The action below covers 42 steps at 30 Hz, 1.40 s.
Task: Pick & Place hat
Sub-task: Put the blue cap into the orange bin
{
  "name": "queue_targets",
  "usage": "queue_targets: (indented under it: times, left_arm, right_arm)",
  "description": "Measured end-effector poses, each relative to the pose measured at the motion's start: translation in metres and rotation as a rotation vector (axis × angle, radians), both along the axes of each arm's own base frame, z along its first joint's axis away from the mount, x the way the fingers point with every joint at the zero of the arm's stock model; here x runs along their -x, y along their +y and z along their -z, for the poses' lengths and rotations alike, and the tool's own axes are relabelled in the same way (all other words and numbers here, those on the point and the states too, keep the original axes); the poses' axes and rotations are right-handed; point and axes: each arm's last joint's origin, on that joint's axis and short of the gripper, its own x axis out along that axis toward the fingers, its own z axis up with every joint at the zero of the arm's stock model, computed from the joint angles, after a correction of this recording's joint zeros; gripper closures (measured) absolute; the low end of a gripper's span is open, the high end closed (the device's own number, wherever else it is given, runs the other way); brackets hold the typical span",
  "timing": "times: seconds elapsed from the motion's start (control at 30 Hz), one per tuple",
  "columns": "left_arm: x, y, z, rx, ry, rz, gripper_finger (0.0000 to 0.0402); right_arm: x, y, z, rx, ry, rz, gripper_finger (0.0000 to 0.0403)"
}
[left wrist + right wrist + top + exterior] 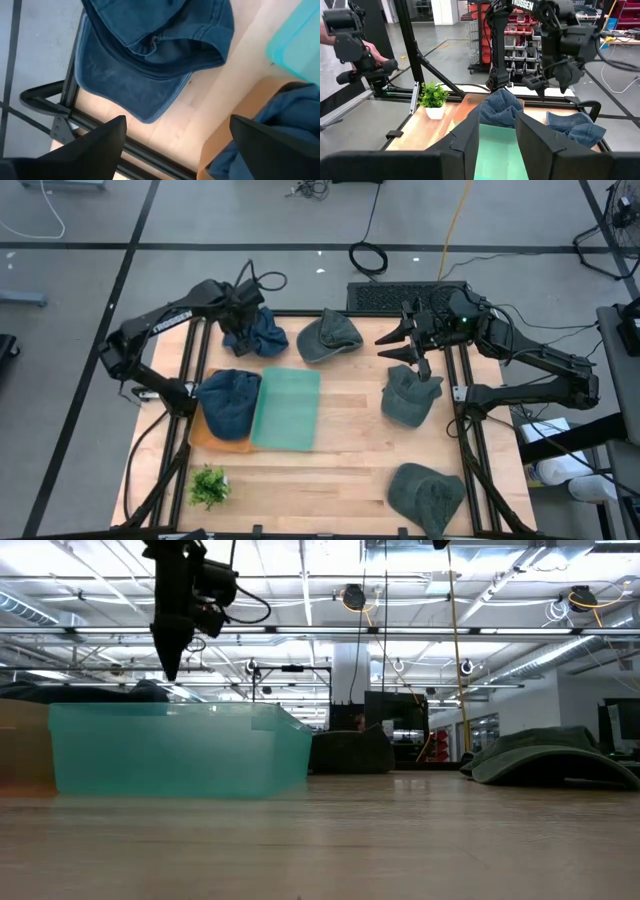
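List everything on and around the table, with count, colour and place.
blue denim caps: two, blue; one at the table's far left edge, another lying in the orange box
olive-green fabric caps: three; far middle, right side, near right corner
translucent teal plastic bin: one, centre-left
orange box: one, beside the bin
small green potted plant: one, near left corner
wooden table: one, light wood
person's hand: one, beyond the table
left gripper: open, above the far blue cap
right gripper: partly open, empty, far right

blue hat [262, 333], grey-green hats [328, 336], teal bin [286, 408], green plant [209, 486].
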Motion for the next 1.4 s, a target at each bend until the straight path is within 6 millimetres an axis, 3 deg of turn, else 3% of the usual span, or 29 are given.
queue_targets:
  times: [0.37,0.63,0.8,1.1,1.27,1.4]
  left_arm:
    - [0.005,0.004,0.054,0.01,-0.008,-0.012,0.0024]
    - [0.006,0.003,0.085,-0.014,-0.036,0.031,0.0037]
    - [0.007,0.007,0.097,-0.102,-0.036,0.043,0.0049]
    - [0.018,0.01,0.117,-0.112,-0.027,0.063,0.0068]
    - [0.022,0.013,0.121,-0.141,-0.016,0.055,0.0094]
    - [0.023,0.015,0.122,-0.116,-0.065,0.065,0.0152]
  right_arm:
    - [0.0,0.0,0.0,0.0,0.0,0.0,0.0284]
    - [0.0,0.0,0.0,0.0,0.0,-0.001,0.0284]
    - [0.0,0.0,0.0,0.0,0.0,-0.001,0.0284]
    - [0.0,0.0,0.0,0.0,-0.001,-0.001,0.0284]
    - [0.0,0.0,-0.002,0.007,-0.019,-0.001,0.0284]
    - [-0.001,0.0,-0.006,0.023,-0.063,0.0,0.0284]
